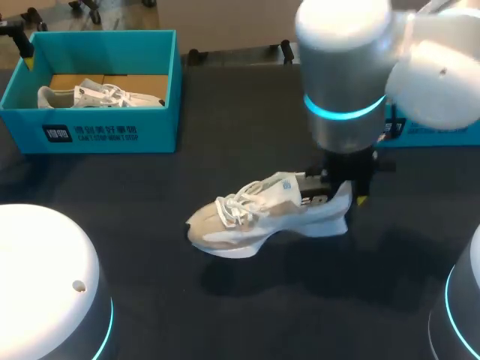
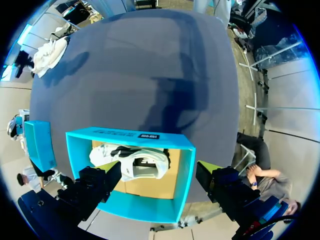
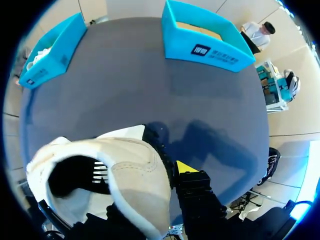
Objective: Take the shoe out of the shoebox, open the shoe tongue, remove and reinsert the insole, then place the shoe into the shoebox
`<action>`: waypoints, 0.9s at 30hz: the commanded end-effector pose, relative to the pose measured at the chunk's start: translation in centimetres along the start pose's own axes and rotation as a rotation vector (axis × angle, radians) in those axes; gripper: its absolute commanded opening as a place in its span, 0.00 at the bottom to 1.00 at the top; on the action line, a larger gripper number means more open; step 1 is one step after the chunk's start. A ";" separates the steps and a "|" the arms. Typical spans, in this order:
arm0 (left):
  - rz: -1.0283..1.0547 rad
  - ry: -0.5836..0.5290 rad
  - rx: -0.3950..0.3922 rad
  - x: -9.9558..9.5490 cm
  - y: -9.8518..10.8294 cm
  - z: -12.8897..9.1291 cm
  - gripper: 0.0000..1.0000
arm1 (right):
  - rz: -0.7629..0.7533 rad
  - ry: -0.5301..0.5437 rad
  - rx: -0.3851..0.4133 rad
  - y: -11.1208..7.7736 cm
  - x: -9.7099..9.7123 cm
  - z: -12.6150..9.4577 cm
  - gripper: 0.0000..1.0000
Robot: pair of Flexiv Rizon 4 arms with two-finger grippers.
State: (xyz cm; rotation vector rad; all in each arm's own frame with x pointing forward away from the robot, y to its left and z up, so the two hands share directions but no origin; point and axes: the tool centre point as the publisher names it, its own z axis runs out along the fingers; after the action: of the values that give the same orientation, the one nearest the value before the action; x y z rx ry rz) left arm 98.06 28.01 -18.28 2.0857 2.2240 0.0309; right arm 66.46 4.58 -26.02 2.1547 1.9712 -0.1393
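Dark, matte table point(image 1: 247, 127) top

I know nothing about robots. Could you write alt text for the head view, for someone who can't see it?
A pale sneaker hangs above a black table, its heel held by the right gripper of a robot arm coming in from the right. At the far left, an open blue shoebox holds a second sneaker.

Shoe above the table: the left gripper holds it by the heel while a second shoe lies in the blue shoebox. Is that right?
No: the right gripper holds the shoe by the heel, as the head view shows. The second shoe does lie in the blue shoebox.
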 end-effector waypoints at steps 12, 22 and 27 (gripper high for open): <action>0.001 0.002 -0.002 0.0 -0.1 0.0 1.00 | -0.008 0.014 0.021 -1.3 4.8 2.2 0.00; 0.001 0.002 -0.002 0.0 -0.1 0.0 1.00 | -0.004 0.005 0.034 -0.9 7.0 4.4 0.00; 0.001 0.002 -0.002 0.0 -0.1 0.0 1.00 | 0.001 0.019 0.047 -0.3 8.0 6.3 0.00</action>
State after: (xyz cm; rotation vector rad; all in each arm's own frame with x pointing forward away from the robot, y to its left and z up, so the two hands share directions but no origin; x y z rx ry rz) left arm 98.06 28.01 -18.28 2.0859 2.2239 0.0309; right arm 66.73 9.75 -32.10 2.1878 1.9932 -0.1454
